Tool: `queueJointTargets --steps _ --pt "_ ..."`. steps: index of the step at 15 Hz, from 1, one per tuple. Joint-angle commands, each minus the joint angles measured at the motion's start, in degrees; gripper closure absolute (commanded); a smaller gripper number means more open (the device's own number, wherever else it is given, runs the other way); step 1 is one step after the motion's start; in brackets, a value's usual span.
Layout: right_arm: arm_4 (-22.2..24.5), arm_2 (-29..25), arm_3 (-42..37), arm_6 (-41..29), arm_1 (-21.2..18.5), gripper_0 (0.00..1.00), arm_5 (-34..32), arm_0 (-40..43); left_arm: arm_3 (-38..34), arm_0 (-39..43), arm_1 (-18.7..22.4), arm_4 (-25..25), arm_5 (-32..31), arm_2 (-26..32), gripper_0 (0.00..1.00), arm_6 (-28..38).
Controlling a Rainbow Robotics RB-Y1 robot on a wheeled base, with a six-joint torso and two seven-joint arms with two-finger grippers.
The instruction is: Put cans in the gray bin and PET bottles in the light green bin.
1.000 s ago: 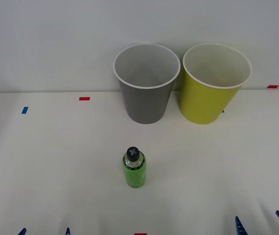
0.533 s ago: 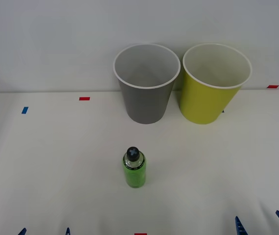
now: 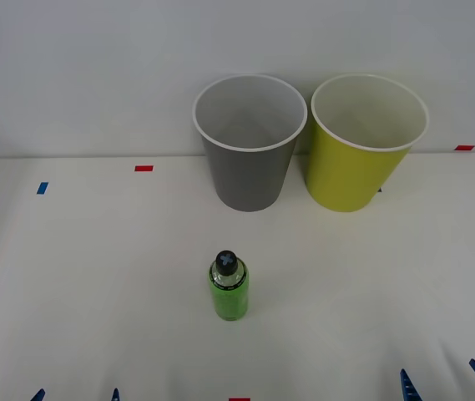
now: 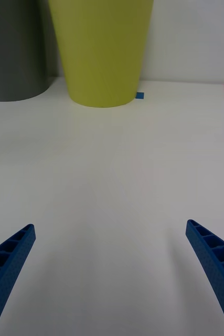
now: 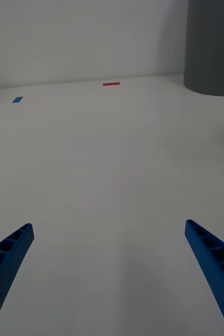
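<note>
A small PET bottle (image 3: 229,288) with a bright green label and black cap stands upright in the middle of the white table. Behind it stands the gray bin (image 3: 250,142), and the light green bin (image 3: 364,144) is just to its right; both look empty. My left gripper (image 3: 76,394) sits at the near edge on the left, open, with nothing between its blue fingers (image 5: 7,262). At the near right edge my right gripper (image 3: 446,383) is open too, fingers (image 4: 214,262) apart, facing the light green bin (image 4: 101,50) and the gray bin (image 4: 13,50). The gray bin (image 5: 212,47) also stands far ahead in the left wrist view.
Red tape marks (image 3: 144,168) and a blue one (image 3: 42,188) lie on the table near the back wall. Another red mark (image 3: 465,148) sits at the far right, and one (image 3: 239,399) at the near edge.
</note>
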Motion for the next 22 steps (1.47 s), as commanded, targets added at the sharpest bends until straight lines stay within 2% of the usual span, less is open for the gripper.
queueJointTargets --steps 1,11,12,16,17,22 --pt "0.00 0.00 0.00 0.00 0.00 0.00 0.00 0.00 0.00 0.00 0.00 0.00 0.00 0.00 0.00 0.00" --pt "0.00 0.00 0.00 0.00 0.00 0.00 0.00 0.00 0.00 0.00 0.00 0.00 0.00 0.00 0.00 0.00" --pt "0.00 0.00 0.00 0.00 0.00 0.00 0.00 0.00 1.58 -1.23 0.44 0.00 0.88 0.26 0.00 0.00" --pt "0.00 0.00 0.00 0.00 0.00 0.00 0.00 0.00 0.09 -2.46 2.81 -0.09 0.97 1.05 0.00 0.26" --pt "0.00 0.00 0.00 0.00 0.00 0.00 0.00 0.00 0.09 -3.52 4.13 -0.18 0.88 0.70 0.00 0.35" --pt "0.00 0.00 0.00 0.00 0.00 0.00 0.00 0.00 0.35 -13.80 17.31 0.62 0.62 -6.68 0.00 1.14"
